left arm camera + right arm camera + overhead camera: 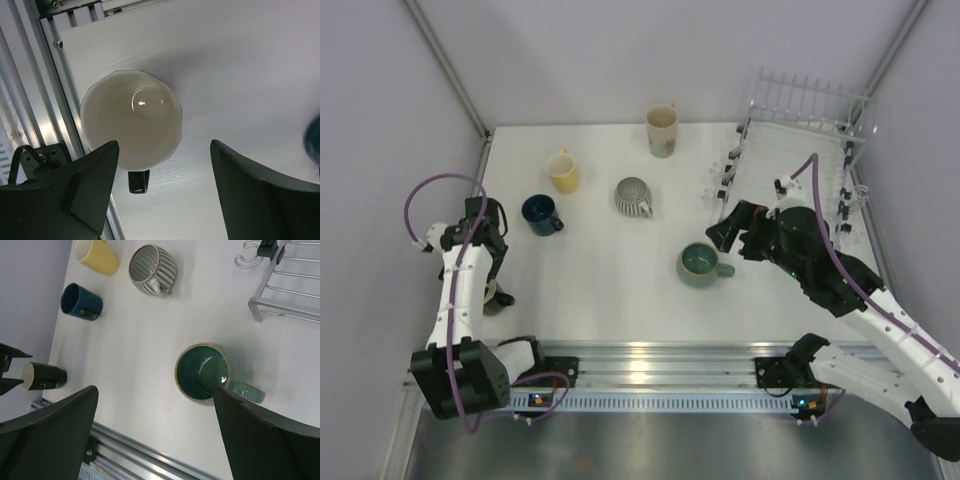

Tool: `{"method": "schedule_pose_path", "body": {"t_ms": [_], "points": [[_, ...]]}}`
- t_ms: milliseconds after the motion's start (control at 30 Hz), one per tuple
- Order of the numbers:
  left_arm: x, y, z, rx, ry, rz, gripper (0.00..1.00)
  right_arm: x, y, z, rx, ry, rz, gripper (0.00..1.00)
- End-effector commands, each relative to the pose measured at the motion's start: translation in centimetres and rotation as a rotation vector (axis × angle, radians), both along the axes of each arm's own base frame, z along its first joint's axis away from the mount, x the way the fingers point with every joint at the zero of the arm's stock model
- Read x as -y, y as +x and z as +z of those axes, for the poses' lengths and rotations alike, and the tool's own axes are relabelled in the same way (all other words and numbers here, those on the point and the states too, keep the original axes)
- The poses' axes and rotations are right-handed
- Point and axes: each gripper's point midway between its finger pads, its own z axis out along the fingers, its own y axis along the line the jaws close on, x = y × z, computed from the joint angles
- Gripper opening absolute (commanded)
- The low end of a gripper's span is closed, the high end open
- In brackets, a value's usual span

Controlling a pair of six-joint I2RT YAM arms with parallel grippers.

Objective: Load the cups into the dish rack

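The dish rack (pixel 798 150) stands at the far right and holds no cups; its corner shows in the right wrist view (pixel 285 305). A teal-green cup (pixel 700 265) sits upright at centre right. My right gripper (pixel 738 235) is open just right of it; in the right wrist view the cup (pixel 202 371) lies beside the right finger of that gripper (pixel 155 390). My left gripper (pixel 492 275) is open over a black cup (pixel 494 297) with a cream inside (pixel 131 120), whose mouth faces the gripper (pixel 164 150). Yellow (pixel 561 171), dark blue (pixel 540 214), grey ribbed (pixel 634 196) and tall cream (pixel 662 130) cups stand on the table.
The white table (pixel 610 290) ends at an aluminium rail (pixel 650 355) along its near edge. Grey walls close in on the left and right. The black cup sits close to the table's left edge and rail (pixel 60 100).
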Motion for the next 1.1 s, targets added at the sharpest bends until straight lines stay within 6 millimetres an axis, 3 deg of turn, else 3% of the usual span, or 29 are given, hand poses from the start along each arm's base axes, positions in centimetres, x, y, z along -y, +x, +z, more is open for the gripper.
{"method": "schedule_pose_path", "body": {"t_ms": [0,333,600,933,1067], "points": [[-0.1,0.6,-0.4,0.086,-0.008,0.049,0.79,0.1,-0.1,2.0,0.051,0.014,0.004,0.99],[-0.7,0.4,-3.3,0.0,-0.007,0.112,0.75,0.9,0.1,1.6,0.063,-0.025,-0.016,0.99],[-1.7,0.6,-3.6,0.015,0.038,0.144,0.69,0.9,0.2,1.4,0.067,-0.043,-0.014,0.99],[-1.9,0.6,-4.4,-0.003,0.035,0.153,0.53,1.1,0.3,1.0,0.064,-0.059,-0.021,0.99],[-2.1,0.7,-4.4,-0.005,0.041,0.152,0.4,1.1,0.3,0.9,0.061,-0.058,-0.019,0.99]]}}
